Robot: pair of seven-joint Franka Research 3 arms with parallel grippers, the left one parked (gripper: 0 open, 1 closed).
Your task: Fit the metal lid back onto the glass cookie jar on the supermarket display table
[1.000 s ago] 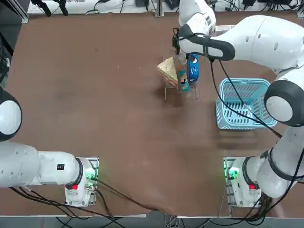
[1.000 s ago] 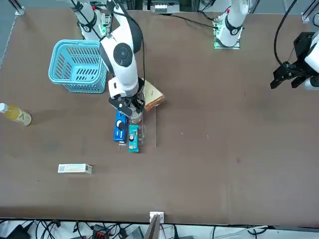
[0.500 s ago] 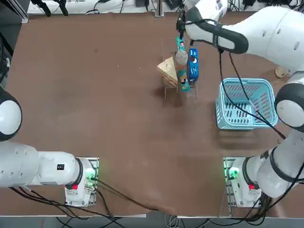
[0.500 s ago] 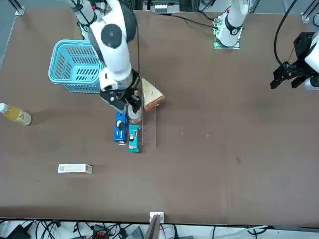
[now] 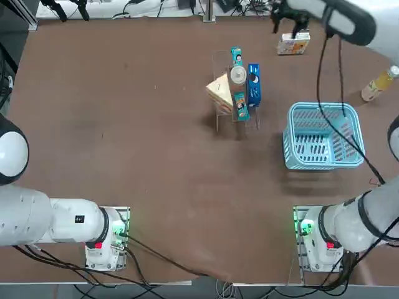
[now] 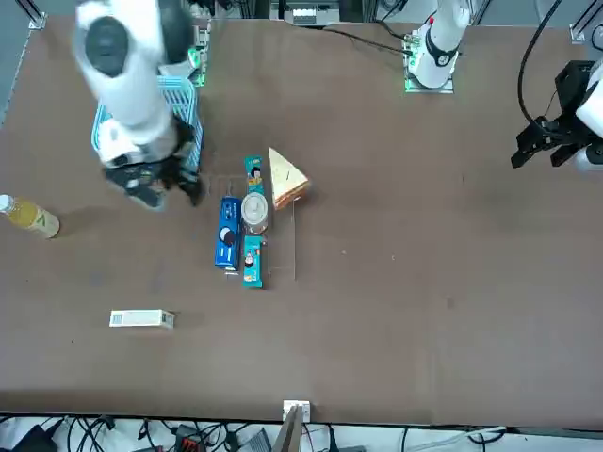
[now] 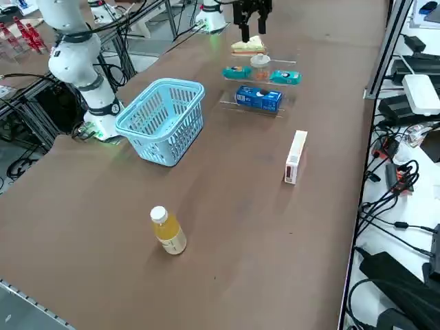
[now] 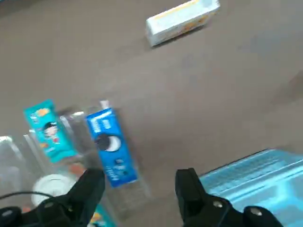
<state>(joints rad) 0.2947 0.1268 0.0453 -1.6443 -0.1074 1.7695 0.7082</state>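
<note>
Silvery metal lid (image 5: 238,75) sits atop glass cookie jar (image 7: 260,67) in clear acrylic rack (image 5: 235,118), well apart from right gripper (image 8: 140,187), which hangs above supermarket display table (image 5: 137,124), fingers spread, holding nothing; blue basket (image 5: 321,136) nearby.
</note>
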